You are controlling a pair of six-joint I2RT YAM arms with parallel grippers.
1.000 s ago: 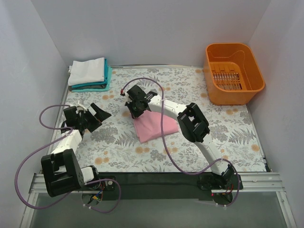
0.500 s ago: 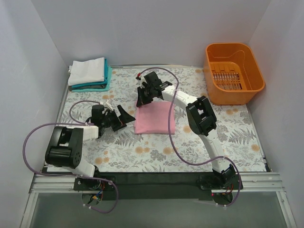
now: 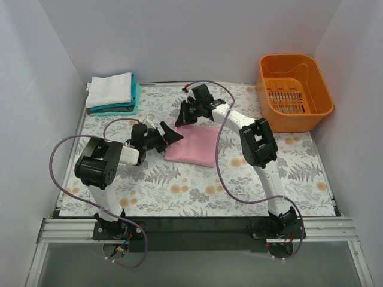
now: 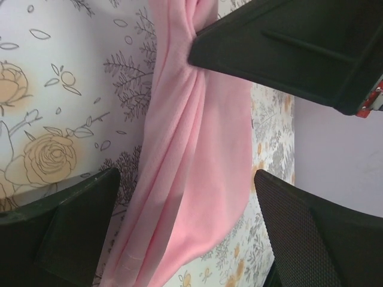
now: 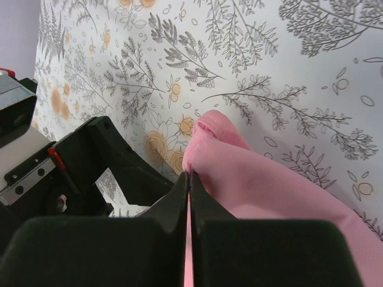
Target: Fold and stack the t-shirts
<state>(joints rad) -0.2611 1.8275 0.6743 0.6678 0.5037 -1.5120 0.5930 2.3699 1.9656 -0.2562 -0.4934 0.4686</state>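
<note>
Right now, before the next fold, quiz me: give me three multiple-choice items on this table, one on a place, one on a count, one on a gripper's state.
1. Where does the orange basket stand?
A. at the far right corner of the table
B. at the far left corner
C. between the two arm bases

2. How many folded shirts lie piled at the far left?
A. one
B. two
C. four

3. How is the right gripper?
A. open above bare cloth-free surface
B. shut on the pink t-shirt
C. shut on the basket's rim

Answers:
1 A, it sits at the back by the right wall.
2 C, a white t-shirt lies on three other t-shirts.
3 B, the right wrist view shows it pinching an edge of the pink cloth.
</note>
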